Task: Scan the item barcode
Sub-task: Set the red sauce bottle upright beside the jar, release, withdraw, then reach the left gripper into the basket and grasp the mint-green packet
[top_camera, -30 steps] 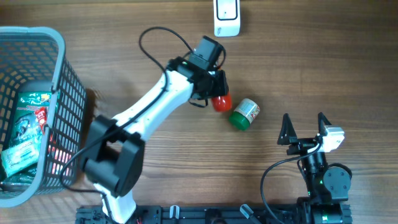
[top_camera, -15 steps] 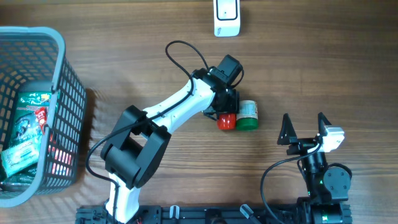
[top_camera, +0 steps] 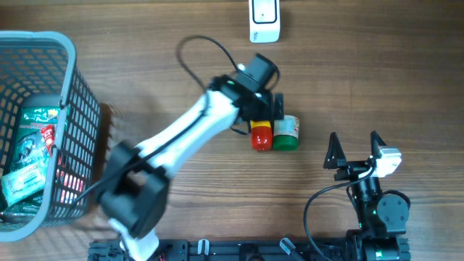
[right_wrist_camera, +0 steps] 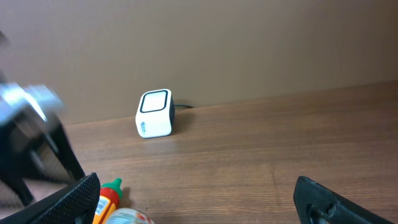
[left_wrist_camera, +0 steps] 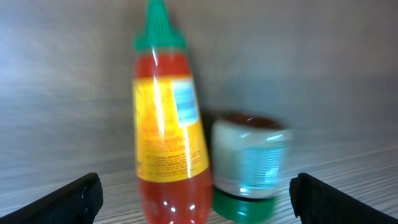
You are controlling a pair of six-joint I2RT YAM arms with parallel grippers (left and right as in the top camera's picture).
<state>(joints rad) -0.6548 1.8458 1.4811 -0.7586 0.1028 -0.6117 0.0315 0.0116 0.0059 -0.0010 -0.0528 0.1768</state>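
Left jaws wide open, empty, over red bottle (top_camera: 261, 135). Jar (top_camera: 286, 133) just beside it at 3 o'clock. Scanner (top_camera: 264, 19) at 12, basket (top_camera: 80, 123) at 9. Right jaws open, empty.

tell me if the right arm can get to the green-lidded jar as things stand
Probably yes: the right gripper is open, with bare table between it and the jar. But the left gripper hovers open close over the jar and the sauce bottle beside it, so the arms might clash.

Wooden table (top_camera: 362, 72): sauce bottle (top_camera: 261, 135), jar (top_camera: 286, 133), scanner (top_camera: 264, 19), basket (top_camera: 70, 65)
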